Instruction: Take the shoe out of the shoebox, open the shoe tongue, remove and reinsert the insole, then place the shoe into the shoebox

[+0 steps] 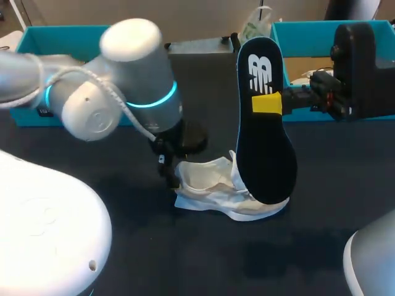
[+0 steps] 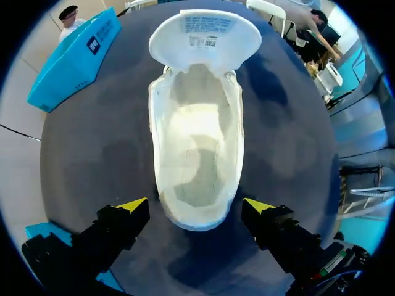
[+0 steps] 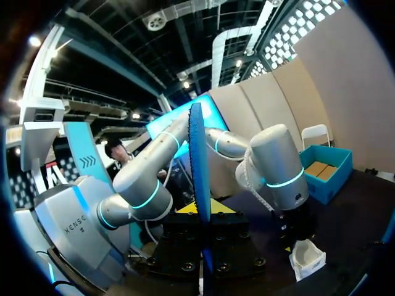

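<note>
A white shoe (image 1: 228, 196) lies on the dark table, its tongue (image 2: 203, 37) folded forward and its inside bare. My left gripper (image 2: 196, 207) hangs open over the heel, one yellow-tipped finger (image 2: 133, 206) on each side and neither touching. In the head view the left gripper (image 1: 168, 168) is mostly hidden under its wrist. My right gripper (image 1: 266, 103) is shut on a black insole (image 1: 265, 148), which is upright with its lower end over the shoe's toe. The right wrist view shows the insole (image 3: 199, 160) edge-on in that gripper (image 3: 200, 213), with the shoe (image 3: 307, 259) beyond.
A teal open box (image 1: 55, 37) stands at the back left and another teal box (image 1: 308, 34) at the back right. Between them lies a flat pale grey thing (image 1: 197, 61). Bare table lies in front of the shoe.
</note>
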Available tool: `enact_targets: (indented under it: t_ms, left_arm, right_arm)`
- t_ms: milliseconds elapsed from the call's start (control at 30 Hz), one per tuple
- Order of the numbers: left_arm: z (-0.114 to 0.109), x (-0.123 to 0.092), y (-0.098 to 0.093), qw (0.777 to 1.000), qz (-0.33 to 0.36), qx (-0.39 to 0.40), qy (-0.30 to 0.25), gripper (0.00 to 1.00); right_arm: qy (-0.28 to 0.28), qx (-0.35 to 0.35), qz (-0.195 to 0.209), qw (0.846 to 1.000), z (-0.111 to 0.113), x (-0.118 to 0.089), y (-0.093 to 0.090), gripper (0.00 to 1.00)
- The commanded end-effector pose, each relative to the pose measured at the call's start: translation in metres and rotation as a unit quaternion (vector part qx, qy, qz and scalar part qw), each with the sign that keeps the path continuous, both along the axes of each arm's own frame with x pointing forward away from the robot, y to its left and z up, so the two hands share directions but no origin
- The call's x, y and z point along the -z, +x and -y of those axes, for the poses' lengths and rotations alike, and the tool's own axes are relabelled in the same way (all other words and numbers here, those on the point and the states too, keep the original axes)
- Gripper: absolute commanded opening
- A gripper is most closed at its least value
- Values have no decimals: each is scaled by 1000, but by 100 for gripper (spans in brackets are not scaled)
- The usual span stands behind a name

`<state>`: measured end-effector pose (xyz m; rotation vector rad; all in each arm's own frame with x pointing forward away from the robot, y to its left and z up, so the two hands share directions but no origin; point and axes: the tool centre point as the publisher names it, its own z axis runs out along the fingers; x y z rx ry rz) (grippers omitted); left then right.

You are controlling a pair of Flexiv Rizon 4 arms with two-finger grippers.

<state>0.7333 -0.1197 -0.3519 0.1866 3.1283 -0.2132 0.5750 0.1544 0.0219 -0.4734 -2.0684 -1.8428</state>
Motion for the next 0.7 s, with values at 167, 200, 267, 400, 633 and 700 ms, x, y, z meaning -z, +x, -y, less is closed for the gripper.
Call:
enact_targets:
  t_ms: [167,200,267,400,633,700]
  left_arm:
    - [4,0,1,998,9,-5,57,100]
    - [4,0,1,998,11,-5,59,100]
    - [6,-5,1,998,10,-7,59,100]
    - [13,-20,3,999,14,-7,46,100]
    - [44,-29,14,999,34,1,30,100]
    - [55,-24,17,999,35,2,27,100]
  right_arm:
    - [0,-1,-1,1000,-2,0,2,0]
    - [0,-1,-1,1000,-2,0,2,0]
    - [0,-1,-1,1000,-2,0,2,0]
    - [0,-1,-1,1000,-2,0,2,0]
    - [0,-1,-1,1000,-2,0,2,0]
    - [0,-1,-1,1000,-2,0,2,0]
